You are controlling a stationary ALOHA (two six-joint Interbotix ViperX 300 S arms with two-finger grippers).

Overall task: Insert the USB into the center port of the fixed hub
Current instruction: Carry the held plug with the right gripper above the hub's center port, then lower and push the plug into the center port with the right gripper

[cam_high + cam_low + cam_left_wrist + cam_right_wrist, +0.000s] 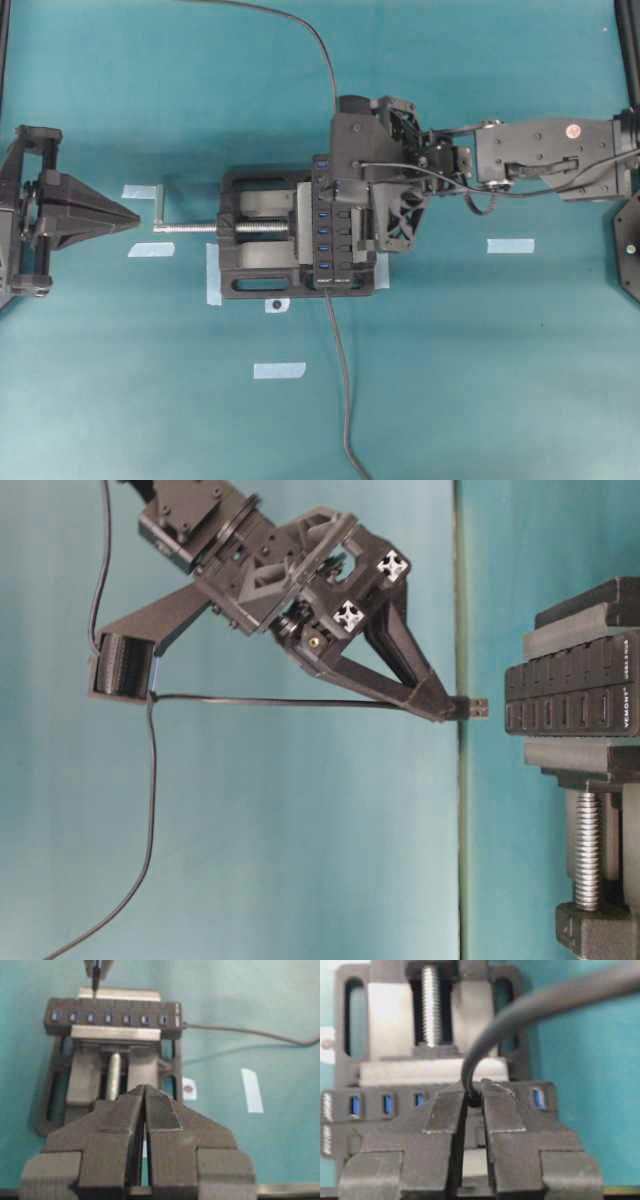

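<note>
At the far left of the overhead view the left gripper (125,214) hangs over the teal worktop (480,380), its jaws closed on nothing, pointing at the vise (255,246) and well apart from it. Strips of pale tape (279,370) lie around. The vise clamps the hub (332,225) at centre, its row of blue ports facing up; the center port (108,1018) shows in the left wrist view. A cable (343,380) leaves the hub's end. The right gripper (445,708) hangs over the hub, jaws closed on the USB (476,707), whose metal tip sticks out just short of the ports, not touching.
</note>
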